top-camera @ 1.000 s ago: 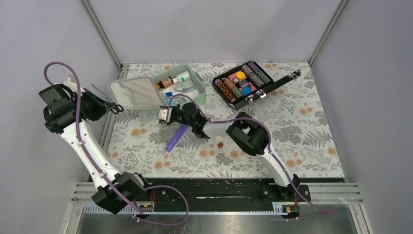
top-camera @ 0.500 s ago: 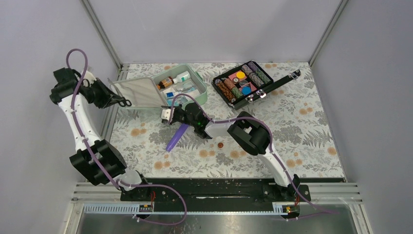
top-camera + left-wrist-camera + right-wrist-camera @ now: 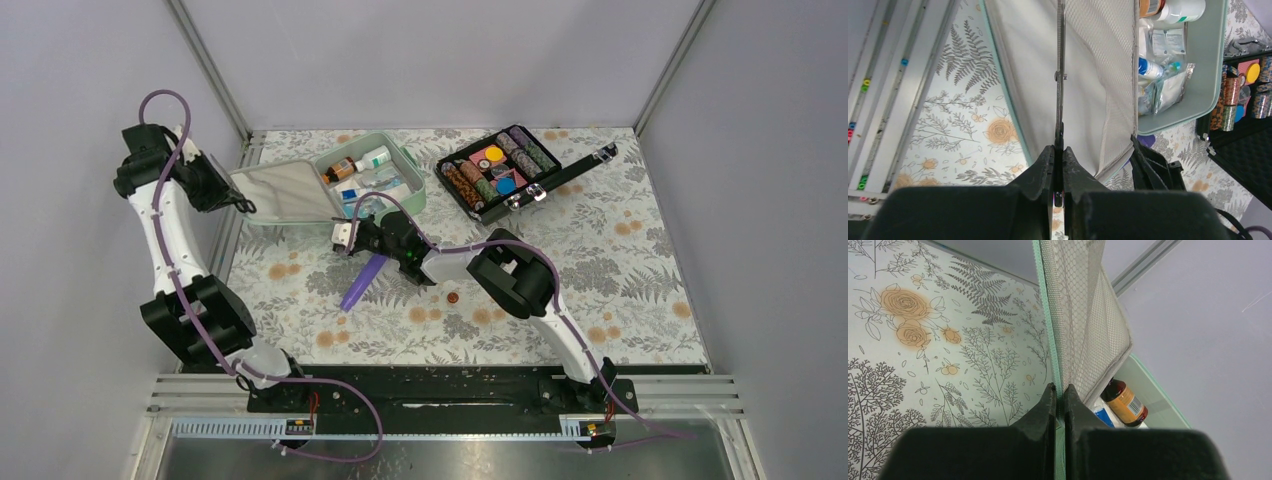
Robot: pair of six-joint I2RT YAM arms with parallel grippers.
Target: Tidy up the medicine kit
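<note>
Pinching medicine kit lid [image 3: 1083,320]: right gripper [image 3: 1059,388]

Mint med kit [image 3: 414,172] open, rear-left; mesh-lined lid [image 3: 285,190] swung left.

A robotics lab test cell, not a lived-in room. Plain pale grey walls [image 3: 440,50] close in three sides, joined at the corners by bare aluminium frame posts [image 3: 205,65]. Two white-and-black robot arms, the left arm [image 3: 165,230] and the right arm [image 3: 520,285], are bolted to a black rail [image 3: 440,395] at the near edge, with purple cables [image 3: 350,440] looping from them. The tabletop [image 3: 620,300] wears a floral cloth, and the household things on it include a mint-green medicine kit [image 3: 285,188] and a black case [image 3: 580,170]
</note>
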